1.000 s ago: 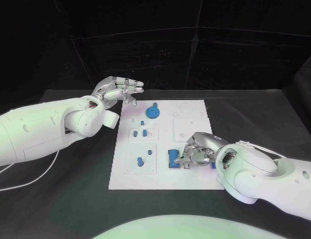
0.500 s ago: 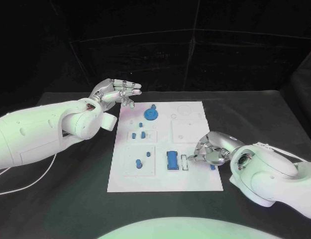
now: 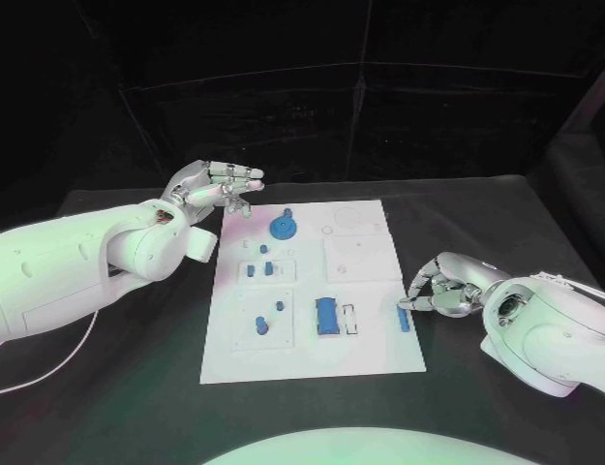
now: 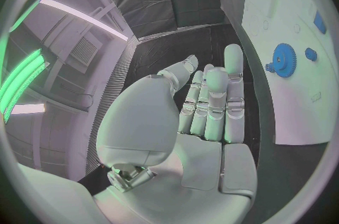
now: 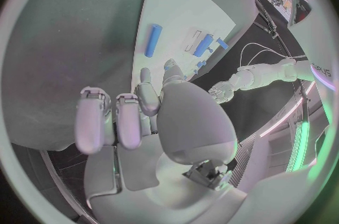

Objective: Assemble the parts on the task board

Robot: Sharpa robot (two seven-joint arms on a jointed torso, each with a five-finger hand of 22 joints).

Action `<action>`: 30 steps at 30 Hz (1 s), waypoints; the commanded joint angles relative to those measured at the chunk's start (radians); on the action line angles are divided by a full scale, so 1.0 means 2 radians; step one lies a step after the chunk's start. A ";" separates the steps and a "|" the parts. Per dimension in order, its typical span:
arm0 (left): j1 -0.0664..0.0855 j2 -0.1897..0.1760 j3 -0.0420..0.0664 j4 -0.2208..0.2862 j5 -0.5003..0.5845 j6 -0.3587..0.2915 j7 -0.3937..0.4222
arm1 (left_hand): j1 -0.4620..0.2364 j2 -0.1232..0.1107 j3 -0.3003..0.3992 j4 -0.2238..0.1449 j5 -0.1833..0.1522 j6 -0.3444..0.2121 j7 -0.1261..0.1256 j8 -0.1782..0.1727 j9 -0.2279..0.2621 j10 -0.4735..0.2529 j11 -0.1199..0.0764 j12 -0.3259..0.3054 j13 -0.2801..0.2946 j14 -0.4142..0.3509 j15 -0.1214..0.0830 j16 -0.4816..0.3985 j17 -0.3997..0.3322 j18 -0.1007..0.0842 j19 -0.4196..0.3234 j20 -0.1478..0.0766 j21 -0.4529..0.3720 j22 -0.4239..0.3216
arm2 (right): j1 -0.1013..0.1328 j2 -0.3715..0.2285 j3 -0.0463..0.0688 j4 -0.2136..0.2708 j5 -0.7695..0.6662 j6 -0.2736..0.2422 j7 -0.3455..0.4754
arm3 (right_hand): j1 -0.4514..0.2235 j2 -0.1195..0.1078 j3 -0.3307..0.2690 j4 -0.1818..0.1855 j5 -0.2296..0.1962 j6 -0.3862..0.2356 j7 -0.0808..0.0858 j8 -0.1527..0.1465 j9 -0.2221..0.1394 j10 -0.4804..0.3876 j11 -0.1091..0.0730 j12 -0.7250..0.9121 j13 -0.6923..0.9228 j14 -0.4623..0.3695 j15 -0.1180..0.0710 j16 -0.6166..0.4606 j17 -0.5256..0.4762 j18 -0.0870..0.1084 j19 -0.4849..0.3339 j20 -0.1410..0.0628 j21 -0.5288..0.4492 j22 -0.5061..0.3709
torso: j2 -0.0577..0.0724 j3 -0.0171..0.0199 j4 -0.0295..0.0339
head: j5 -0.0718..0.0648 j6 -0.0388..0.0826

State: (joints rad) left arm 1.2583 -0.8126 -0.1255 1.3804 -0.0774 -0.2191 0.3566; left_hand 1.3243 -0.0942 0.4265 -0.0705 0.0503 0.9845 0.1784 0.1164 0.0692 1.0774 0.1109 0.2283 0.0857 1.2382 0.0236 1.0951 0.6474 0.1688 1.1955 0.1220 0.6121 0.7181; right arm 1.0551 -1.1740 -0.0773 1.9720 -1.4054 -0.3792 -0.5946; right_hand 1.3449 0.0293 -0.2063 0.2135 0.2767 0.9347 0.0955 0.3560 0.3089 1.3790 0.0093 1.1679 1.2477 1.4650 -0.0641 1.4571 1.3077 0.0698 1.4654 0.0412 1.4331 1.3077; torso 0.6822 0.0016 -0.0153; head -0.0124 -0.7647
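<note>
The white task board [image 3: 372, 349] lies in the middle of the table. On it are a blue gear [image 3: 283, 229] at the far end, several small blue pieces [image 3: 260, 266], a blue block [image 3: 329, 317] and a blue bar [image 3: 404, 320] by the right edge. My right hand [image 3: 449, 288] hovers just off that edge beside the bar, fingers curled in and holding nothing; the bar [image 5: 153, 40] lies free ahead of its fingertips. My left hand [image 3: 219, 186] is raised beyond the board's far left corner, its fingers [image 4: 212, 105] straight and empty, the gear [image 4: 284, 57] off to its side.
Black tabletop surrounds the board [image 5: 183, 4] on all sides. A white cable [image 3: 51, 363] trails over the table under my left arm. Black curtains close off the back.
My right hand has drawn back to the right, from over the blue block to the board's right edge. The left hand stays raised in about the same place.
</note>
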 commanded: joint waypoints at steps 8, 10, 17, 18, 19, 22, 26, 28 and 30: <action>0.001 0.000 0.000 0.001 0.002 0.005 0.000 | 0.000 0.004 -0.003 -0.001 0.001 0.000 0.002 0.003 0.000 -0.003 0.000 0.003 0.000 -0.005 0.000 -0.001 0.000 0.007 -0.004 0.000 -0.002 0.000 | 0.000 0.009 0.000 -0.012 -0.031 0.033 -0.013 | 0.004 -0.002 -0.009 -0.001 -0.001 0.020 -0.003 -0.001 0.000 0.001 0.000 -0.002 0.003 0.033 0.002 0.002 0.030 -0.009 0.003 0.004 0.004 0.010 | 0.001 0.0006 0.0000 | -0.003 -0.002; 0.001 0.000 0.000 0.001 0.002 0.005 0.000 | 0.000 0.004 -0.003 -0.001 0.001 0.000 0.002 0.003 0.000 -0.003 0.000 0.003 0.000 -0.005 0.000 -0.001 0.000 0.007 -0.004 0.000 -0.002 0.000 | 0.000 0.013 0.000 -0.015 -0.032 0.039 -0.013 | 0.003 -0.003 -0.011 -0.001 -0.001 0.022 -0.003 -0.001 0.001 0.001 0.000 -0.002 0.003 0.033 0.002 0.002 0.031 -0.009 0.003 0.003 0.004 0.010 | 0.000 0.0006 -0.0003 | -0.003 -0.003; 0.001 0.000 0.000 0.001 0.002 0.006 0.000 | 0.000 0.004 -0.003 -0.001 0.001 0.000 0.002 0.003 0.000 -0.003 0.000 0.003 0.000 -0.005 0.000 -0.001 0.000 0.007 -0.004 0.000 -0.002 0.000 | -0.001 0.022 -0.001 -0.020 -0.034 0.057 -0.016 | 0.001 -0.005 -0.015 0.001 -0.002 0.026 -0.005 -0.001 0.002 0.001 -0.001 -0.003 0.003 0.033 0.001 0.002 0.030 -0.009 0.003 0.003 0.004 0.011 | 0.000 -0.0006 0.0007 | -0.001 -0.005; 0.001 0.000 0.000 0.001 0.002 0.006 0.000 | 0.000 0.004 -0.003 -0.001 0.001 0.000 0.002 0.003 0.000 -0.003 0.000 0.003 0.000 -0.005 0.000 -0.001 0.000 0.007 -0.004 0.000 -0.002 0.000 | -0.001 0.023 -0.001 -0.021 -0.035 0.059 -0.017 | 0.001 -0.005 -0.015 0.001 -0.003 0.027 -0.005 -0.001 0.002 0.001 -0.001 -0.003 0.002 0.033 0.001 0.002 0.031 -0.009 0.003 0.003 0.004 0.011 | 0.000 -0.0005 0.0009 | -0.001 -0.005; 0.001 0.000 0.000 0.001 0.002 0.006 0.000 | 0.000 0.004 -0.003 -0.001 0.001 0.000 0.002 0.003 0.000 -0.003 0.000 0.003 0.000 -0.005 0.000 -0.001 0.000 0.007 -0.004 0.000 -0.002 0.000 | -0.001 0.023 -0.001 -0.021 -0.037 0.061 -0.017 | 0.001 -0.005 -0.016 0.002 -0.003 0.027 -0.005 0.000 0.003 0.000 -0.001 -0.003 0.002 0.033 0.001 0.002 0.030 -0.009 0.003 0.002 0.004 0.011 | 0.000 -0.0003 0.0009 | -0.001 -0.005; 0.001 0.000 0.000 0.000 0.002 0.006 0.000 | 0.000 0.004 -0.003 -0.001 0.001 0.000 0.002 0.003 0.000 -0.003 0.000 0.003 0.000 -0.005 0.000 -0.001 0.000 0.007 -0.004 0.000 -0.002 0.000 | -0.001 0.024 -0.001 -0.021 -0.040 0.066 -0.019 | 0.001 -0.005 -0.017 0.002 -0.003 0.031 -0.006 0.001 0.004 0.000 -0.002 -0.004 0.002 0.033 0.000 0.002 0.030 -0.009 0.003 0.002 0.004 0.011 | 0.000 0.0000 0.0010 | -0.001 -0.005; 0.001 -0.001 0.000 0.000 0.002 0.006 0.000 | 0.000 0.004 -0.003 -0.001 0.001 0.000 0.002 0.003 0.000 -0.003 0.000 0.003 0.000 -0.005 0.000 -0.001 0.000 0.007 -0.004 0.000 -0.002 0.000 | -0.001 0.026 -0.001 -0.022 -0.044 0.074 -0.021 | 0.002 -0.004 -0.018 0.001 -0.004 0.033 -0.007 0.002 0.005 0.000 -0.003 -0.004 0.002 0.033 0.000 0.002 0.031 -0.009 0.003 0.002 0.005 0.012 | 0.000 -0.0003 0.0011 | -0.001 -0.006; 0.001 -0.001 0.000 0.000 0.002 0.006 0.000 | 0.000 0.004 -0.003 -0.001 0.001 0.000 0.002 0.003 0.000 -0.003 0.000 0.003 0.000 -0.005 0.000 -0.001 0.000 0.007 -0.004 0.000 -0.002 0.000 | -0.001 0.027 -0.001 -0.022 -0.046 0.078 -0.022 | 0.003 -0.004 -0.018 0.001 -0.004 0.033 -0.007 0.002 0.006 0.000 -0.003 -0.004 0.002 0.033 0.000 0.002 0.031 -0.009 0.003 0.002 0.005 0.012 | 0.000 -0.0004 0.0007 | -0.001 -0.006; 0.001 -0.001 0.000 0.000 0.002 0.007 0.000 | 0.000 0.004 -0.003 -0.001 0.001 0.000 0.002 0.003 0.000 -0.003 0.000 0.003 0.000 -0.005 0.000 -0.001 0.000 0.007 -0.004 0.000 -0.002 0.000 | -0.002 0.029 -0.001 -0.022 -0.048 0.081 -0.023 | 0.003 -0.005 -0.018 0.001 -0.004 0.034 -0.007 0.002 0.006 0.000 -0.003 -0.004 0.002 0.033 0.000 0.002 0.031 -0.010 0.003 0.001 0.005 0.012 | 0.000 -0.0004 0.0003 | -0.001 -0.006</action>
State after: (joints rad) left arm 1.2583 -0.8139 -0.1259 1.3802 -0.0774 -0.2171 0.3545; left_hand 1.3243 -0.0942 0.4266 -0.0705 0.0503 0.9845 0.1783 0.1164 0.0692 1.0774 0.1109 0.2283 0.0854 1.2382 0.0236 1.0951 0.6476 0.1688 1.1955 0.1220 0.6121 0.7183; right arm 1.0515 -1.1190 -0.0787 1.9267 -1.4789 -0.2532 -0.6319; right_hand 1.3487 0.0252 -0.2372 0.2170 0.2731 0.9956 0.0805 0.3561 0.3195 1.3790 0.0092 1.1640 1.2524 1.4650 -0.0642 1.4571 1.3074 0.0698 1.4653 0.0411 1.4364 1.3075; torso 0.6819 0.0010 -0.0137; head -0.0144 -0.7767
